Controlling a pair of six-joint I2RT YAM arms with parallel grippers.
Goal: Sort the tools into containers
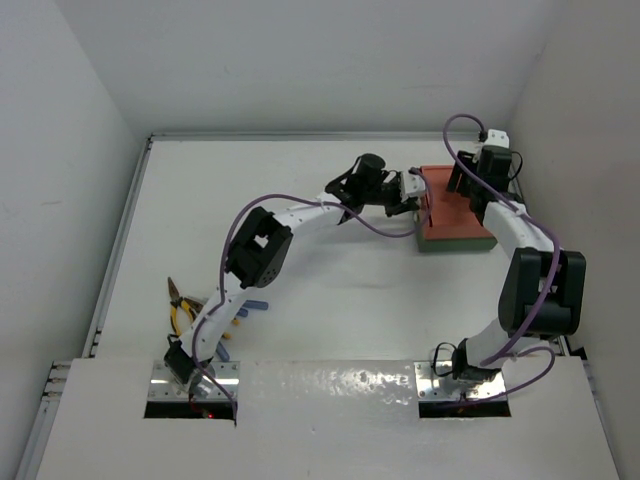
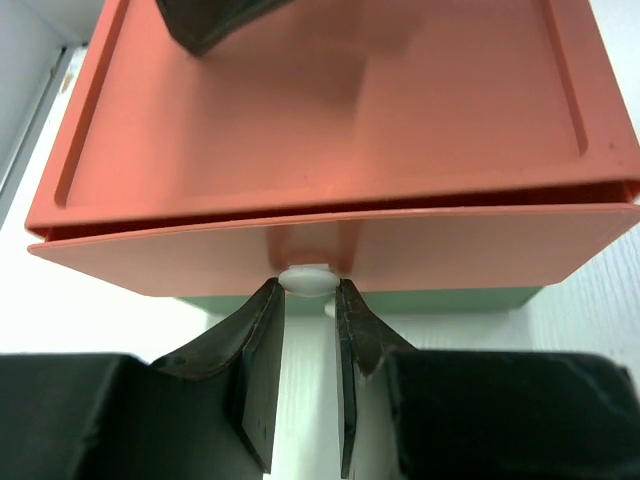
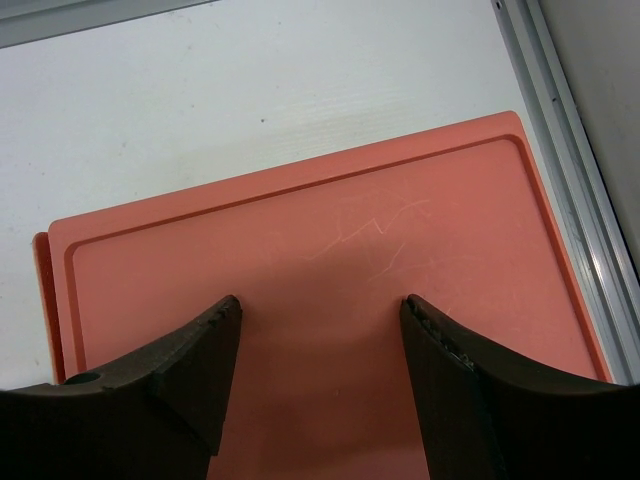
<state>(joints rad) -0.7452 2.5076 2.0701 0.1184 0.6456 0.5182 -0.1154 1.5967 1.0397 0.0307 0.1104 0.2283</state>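
The orange-red tray [image 1: 460, 215] sits stacked on the dark green tray [image 1: 455, 243] at the back right. My left gripper [image 1: 408, 192] is at the orange tray's left end. In the left wrist view the orange tray [image 2: 330, 130] has a small white knob [image 2: 306, 278] on its near wall, and my left gripper [image 2: 306, 292] is shut on it; the green tray [image 2: 440, 298] shows beneath. My right gripper [image 3: 320, 305] is open and empty just over the orange tray [image 3: 300, 230]. Yellow-handled pliers [image 1: 182, 308] and a blue-handled screwdriver [image 1: 250, 307] lie at the near left.
A metal rail [image 3: 570, 150] and the white side wall run close along the trays' right side. Another rail [image 1: 115, 260] borders the table's left edge. The left arm stretches across the table's middle. One right finger [image 2: 210, 20] shows in the left wrist view.
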